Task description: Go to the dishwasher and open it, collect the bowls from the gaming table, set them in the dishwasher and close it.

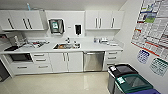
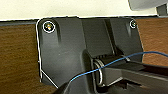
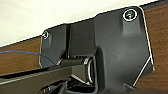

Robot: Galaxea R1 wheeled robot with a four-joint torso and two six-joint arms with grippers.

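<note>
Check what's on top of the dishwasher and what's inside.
The dishwasher sits under the white countertop. Small items stand on the counter above it, too blurred to name. Its steel door is shut, so the inside is hidden.

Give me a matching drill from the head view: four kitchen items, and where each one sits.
Items:
1. dishwasher
2. sink
3. green-lidded bin
4. wall posters

Places:
A. set into the countertop, near the middle
B. on the right-hand wall
C. under the counter, right of the white double doors
D. on the floor at the lower right

Pairs: 1-C, 2-A, 3-D, 4-B
</note>
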